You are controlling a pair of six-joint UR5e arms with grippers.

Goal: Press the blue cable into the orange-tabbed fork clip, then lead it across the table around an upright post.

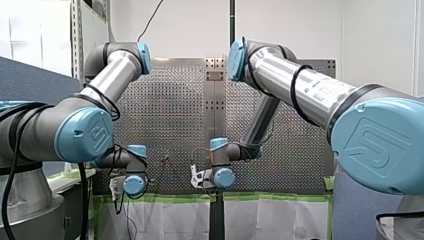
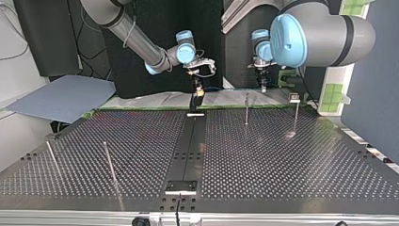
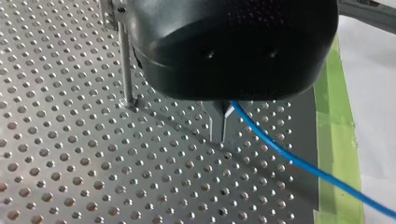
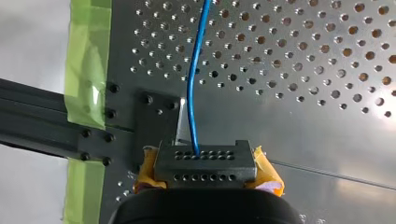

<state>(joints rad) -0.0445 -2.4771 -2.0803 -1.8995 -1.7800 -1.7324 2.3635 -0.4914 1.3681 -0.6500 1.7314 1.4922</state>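
— The desk [image 2: 282, 160], to begin with?
— Perforated, with green tape [image 3: 338, 140] along the edge below both wrists.
— Then the arms?
— Both hanging over that taped edge: my right arm [image 2: 141, 42] near its middle, my left arm [image 2: 324, 28] toward the corner with two upright posts [image 2: 246, 108]. Two more posts [image 2: 110, 162] well apart from them, by the opposite edge.
— And the grip?
— For the left jaws, metal fingers [image 3: 218, 123] pinched together on the blue cable [image 3: 280, 149], near the foot of one post [image 3: 125, 65]. For the right jaws, yellow pads [image 4: 267, 170] flanking a black holed block [image 4: 205, 163], swallowing the cable's end head-on. Clenched on the cable too, by the look.
— Lie of the cable?
— Strung from one pair of jaws toward the other, long axis roughly along the taped edge.
— The orange-tabbed fork clip?
— Not to be made out for certain anywhere, so no telling which way to carry the cable for the press.
— After the press?
— Probably away from the taped edge, across the cable's present axis. Left jaws nearer the close pair of posts.
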